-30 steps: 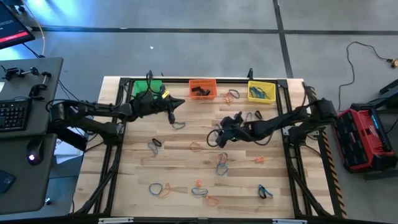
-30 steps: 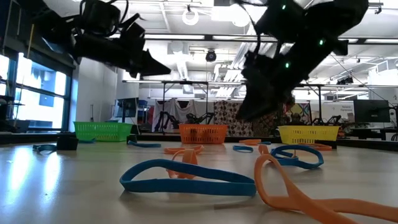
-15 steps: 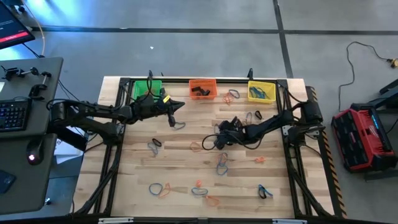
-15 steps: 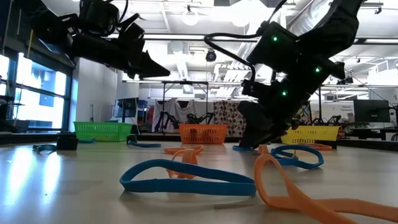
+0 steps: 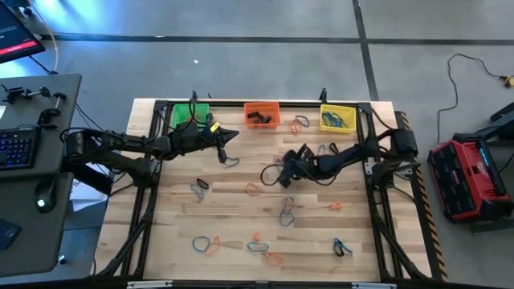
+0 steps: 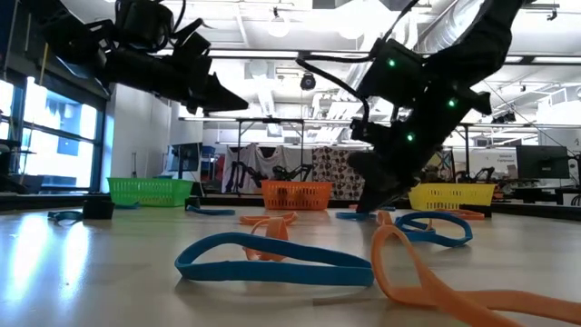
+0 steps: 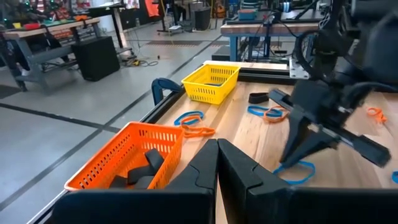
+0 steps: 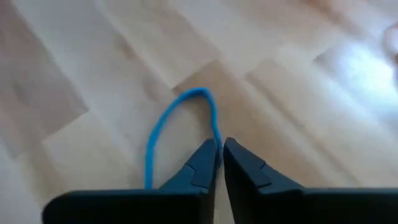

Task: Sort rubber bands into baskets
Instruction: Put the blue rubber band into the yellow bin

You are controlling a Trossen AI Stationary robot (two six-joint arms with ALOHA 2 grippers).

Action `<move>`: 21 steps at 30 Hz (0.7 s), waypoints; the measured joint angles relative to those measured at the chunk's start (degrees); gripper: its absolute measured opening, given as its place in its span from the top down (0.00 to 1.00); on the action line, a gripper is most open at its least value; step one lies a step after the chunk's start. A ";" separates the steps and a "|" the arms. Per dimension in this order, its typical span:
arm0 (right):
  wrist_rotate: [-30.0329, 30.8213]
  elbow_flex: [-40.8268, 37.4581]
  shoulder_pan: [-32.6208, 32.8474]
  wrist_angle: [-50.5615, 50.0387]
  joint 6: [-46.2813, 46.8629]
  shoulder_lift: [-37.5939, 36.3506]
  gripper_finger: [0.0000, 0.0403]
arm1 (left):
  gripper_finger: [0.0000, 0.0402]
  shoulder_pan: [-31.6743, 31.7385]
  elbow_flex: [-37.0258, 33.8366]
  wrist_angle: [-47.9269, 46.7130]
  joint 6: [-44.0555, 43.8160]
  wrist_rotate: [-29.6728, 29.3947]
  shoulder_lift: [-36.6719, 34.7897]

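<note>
Rubber bands in blue, orange and dark colours lie scattered flat on the wooden table [image 5: 241, 217]. Along its far edge stand the green basket [image 5: 189, 115], the red-orange basket [image 5: 262, 114] and the yellow basket [image 5: 337, 117]. My right gripper [image 5: 279, 178] is down at the table's middle, shut on a blue rubber band [image 8: 177, 127]. My left gripper [image 5: 233, 132] hangs shut and empty above the table, near the green basket. My right gripper pinches one side of the blue band's loop [image 8: 217, 138] between its two fingertips. The fingers slant down from the table's right side. The rest of the loop [image 7: 297, 173] lies slack on the table in front of the fingers.
Dark bands lie in the red-orange basket [image 7: 140, 174] and blue ones in the yellow basket. Loose bands lie between these two baskets [image 5: 300, 122], by my left gripper [image 5: 230, 161] and across the near half of the table [image 5: 287, 210]. A black frame edges the table.
My right gripper has sunk to the table top, shifting slightly toward the table's left, and has shut on the blue band. The band still lies on the wood.
</note>
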 joint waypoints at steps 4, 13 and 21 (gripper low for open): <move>0.93 0.17 -1.85 -1.81 -2.95 -4.74 0.99 | 1.00 0.00 0.00 0.07 0.00 0.00 0.00; -0.40 0.17 -9.11 -11.12 -5.31 -16.35 0.99 | 1.00 0.00 0.00 0.04 0.37 0.02 0.00; -12.63 0.20 -9.94 -10.11 -7.10 -14.17 0.90 | 1.00 0.00 0.00 0.04 -0.03 0.04 0.00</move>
